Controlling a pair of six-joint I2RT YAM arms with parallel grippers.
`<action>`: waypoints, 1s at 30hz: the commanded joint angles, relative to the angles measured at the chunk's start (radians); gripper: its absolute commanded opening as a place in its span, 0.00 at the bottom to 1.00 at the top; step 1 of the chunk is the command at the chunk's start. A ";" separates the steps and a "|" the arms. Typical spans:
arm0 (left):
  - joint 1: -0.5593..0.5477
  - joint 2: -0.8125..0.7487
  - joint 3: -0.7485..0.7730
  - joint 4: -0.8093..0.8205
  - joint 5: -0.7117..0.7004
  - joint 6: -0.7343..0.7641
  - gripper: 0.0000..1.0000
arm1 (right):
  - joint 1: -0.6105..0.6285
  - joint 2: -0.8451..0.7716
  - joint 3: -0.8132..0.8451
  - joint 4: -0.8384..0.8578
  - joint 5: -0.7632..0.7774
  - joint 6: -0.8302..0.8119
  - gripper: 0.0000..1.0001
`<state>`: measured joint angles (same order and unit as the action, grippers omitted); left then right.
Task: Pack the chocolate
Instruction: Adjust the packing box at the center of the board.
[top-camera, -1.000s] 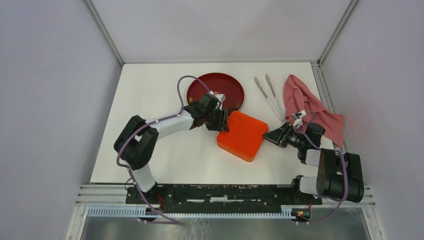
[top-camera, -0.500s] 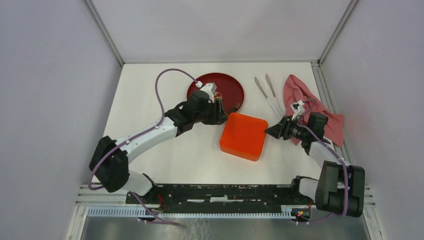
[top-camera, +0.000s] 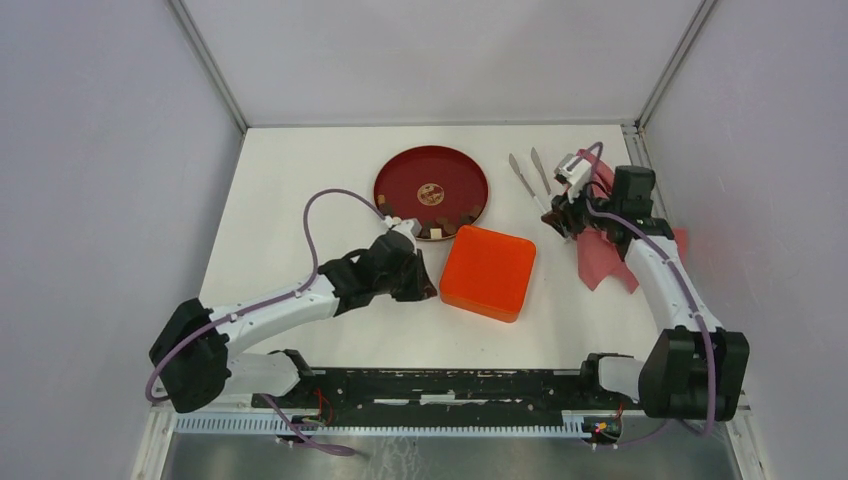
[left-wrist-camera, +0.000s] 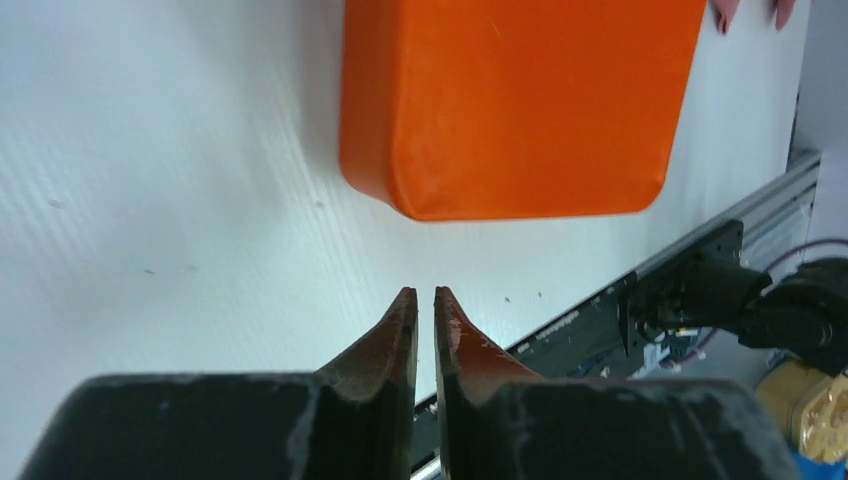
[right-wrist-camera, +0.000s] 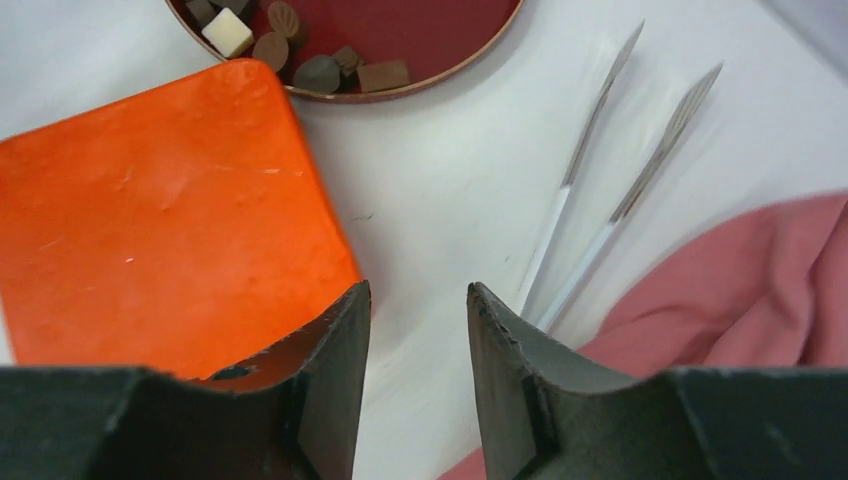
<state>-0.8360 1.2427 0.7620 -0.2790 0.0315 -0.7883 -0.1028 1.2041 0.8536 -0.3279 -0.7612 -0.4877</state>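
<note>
Choc pcs (right-wrist-camera: 318, 73) on red plate (top-camera: 405, 172) (orange box (top-camera: 487, 272) adj.).

- From above, the chocolate (top-camera: 432, 233) is too small for me to tell shapes.
- Right wrist view crops the plate (right-wrist-camera: 440, 35).
- The right arm (top-camera: 662, 278) hides part of the cloth (top-camera: 598, 264).

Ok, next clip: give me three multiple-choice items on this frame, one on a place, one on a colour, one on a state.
1. Where are the chocolates?
A. on the cloth
B. on the red plate, at its near edge
C. between the tongs

2. What colour is the box?
A. blue
B. green
C. orange

3. The right gripper is:
A. open, empty
B. shut on the tongs
C. shut on the cloth

Answers: 1 B, the pieces cluster inside the plate's rim beside the box; 2 C, it is orange in every view; 3 A, nothing lies between its parted fingers.
</note>
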 joint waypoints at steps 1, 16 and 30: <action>-0.098 0.043 0.007 0.005 -0.080 -0.141 0.17 | 0.109 0.134 0.135 -0.068 0.203 -0.186 0.42; -0.125 0.402 0.214 -0.021 -0.087 -0.112 0.15 | 0.350 0.523 0.317 -0.277 0.329 -0.458 0.28; -0.073 0.474 0.362 -0.148 -0.119 0.005 0.14 | 0.352 0.396 0.115 -0.278 0.277 -0.295 0.29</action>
<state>-0.9173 1.7271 1.0687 -0.4862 -0.0345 -0.8467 0.2192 1.6550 1.0492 -0.6064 -0.4541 -0.9325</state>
